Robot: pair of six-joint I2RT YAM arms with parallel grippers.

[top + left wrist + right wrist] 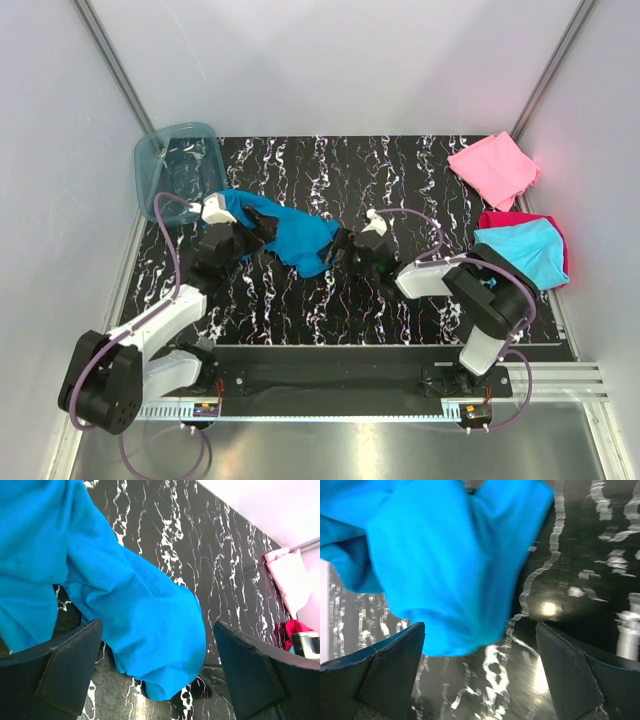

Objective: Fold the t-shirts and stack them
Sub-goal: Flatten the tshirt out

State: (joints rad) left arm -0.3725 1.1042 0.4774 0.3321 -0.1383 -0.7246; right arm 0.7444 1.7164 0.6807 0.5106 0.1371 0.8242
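Since the teal shirt (290,235) lies bunched mid-left on the table (420,190), L & R jaws stand wide at its 2 ends, empty, so you can pinch & spread it.

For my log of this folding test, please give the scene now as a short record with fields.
teal-blue shirt: crumpled, unfolded, mid-table, between both arms
left jaws: open, at its left side
right jaws: open, at its right end
pink shirt: folded, far right corner
cyan shirt: folded, lying on magenta-red shirt, right edge
tub: far left corner
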